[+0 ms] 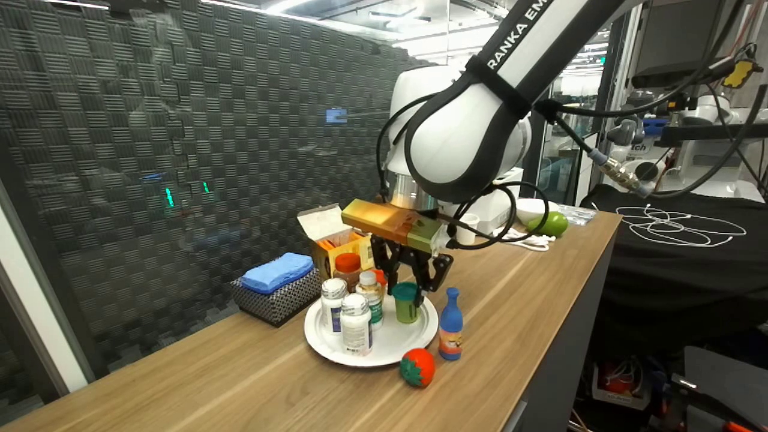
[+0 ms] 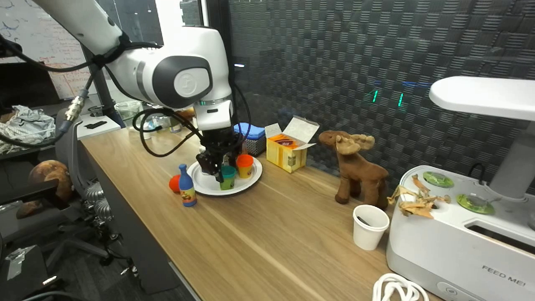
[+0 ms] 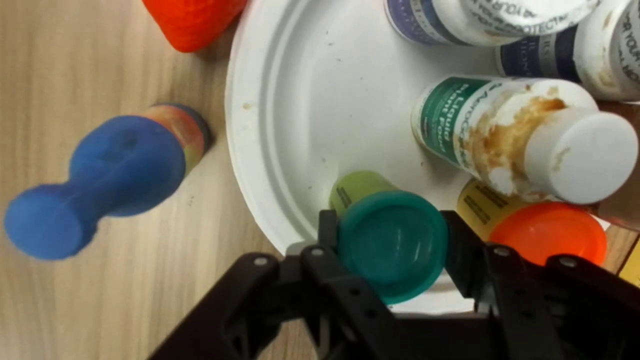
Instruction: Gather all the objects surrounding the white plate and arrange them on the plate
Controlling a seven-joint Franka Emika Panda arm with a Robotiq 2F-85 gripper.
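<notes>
The round white plate (image 1: 393,345) holds two white bottles (image 1: 357,330) (image 1: 333,309), a stained plant-food bottle (image 3: 500,130) and an orange-lidded yellow tub (image 2: 245,167). A green tub with a teal lid (image 3: 392,245) stands upright on the plate near its rim. My gripper (image 3: 388,225) is shut on the green tub, a finger touching each side of the lid. A blue toy bottle (image 1: 451,330) stands on the counter just outside the plate. A red toy fruit with green leaves (image 1: 417,367) lies beside the plate; it also shows in the wrist view (image 3: 195,20).
An orange-lidded brown jar (image 1: 348,267) stands at the back of the plate; an open yellow box (image 2: 288,156) and a black box with a blue cloth (image 1: 277,288) stand behind the plate. A toy moose (image 2: 361,173), a paper cup (image 2: 368,234) and a white appliance (image 2: 459,251) are further along the counter.
</notes>
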